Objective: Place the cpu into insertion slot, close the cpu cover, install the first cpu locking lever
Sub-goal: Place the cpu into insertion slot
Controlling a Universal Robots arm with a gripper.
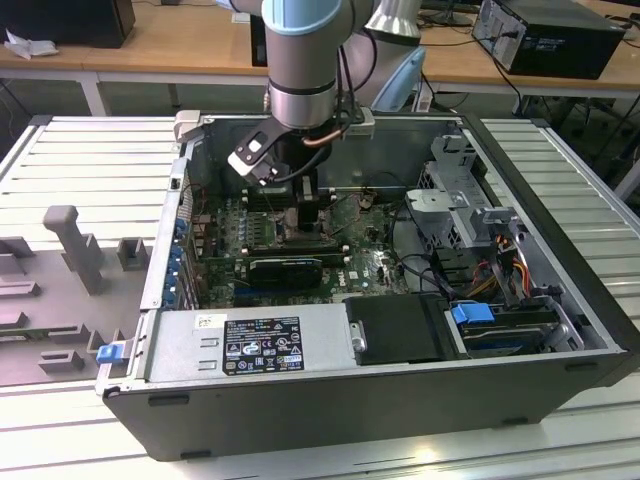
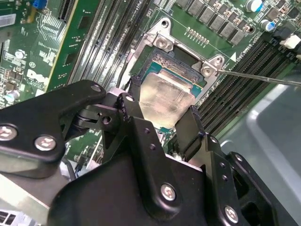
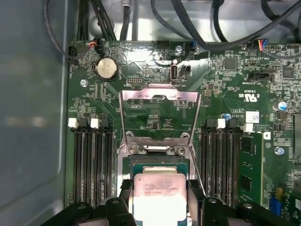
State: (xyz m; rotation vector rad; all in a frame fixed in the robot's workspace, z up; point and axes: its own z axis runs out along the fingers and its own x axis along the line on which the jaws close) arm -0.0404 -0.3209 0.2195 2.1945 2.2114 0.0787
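A ribbed grey table [image 1: 60, 150] carried the opened computer case [image 1: 400, 400], with wooden desks [image 1: 170, 45] behind it; the arm [image 1: 305, 60] reached down into the case, and the gripper [image 1: 308, 215] sat low over the green board [image 1: 365, 265]. In both wrist views I saw the gripper [image 2: 162, 106] [image 3: 160, 195] narrowed onto the chip [image 2: 164, 94] [image 3: 159, 190], its black fingers [image 2: 188, 123] pressed against two opposite edges; the chip's pale metal top faced up. The chip hung right over the socket [image 2: 176, 63] [image 3: 160, 162], covering most of it; whether it touched the socket I could not tell. In the first wrist view the cover [image 3: 134, 95] stood swung open, away from the socket; memory slots [image 3: 91, 160] flanked the socket on both sides, and a round battery [image 3: 106, 68] lay beyond the cover. In the second wrist view a thin metal rod [image 2: 258, 77] ran out from one socket corner.
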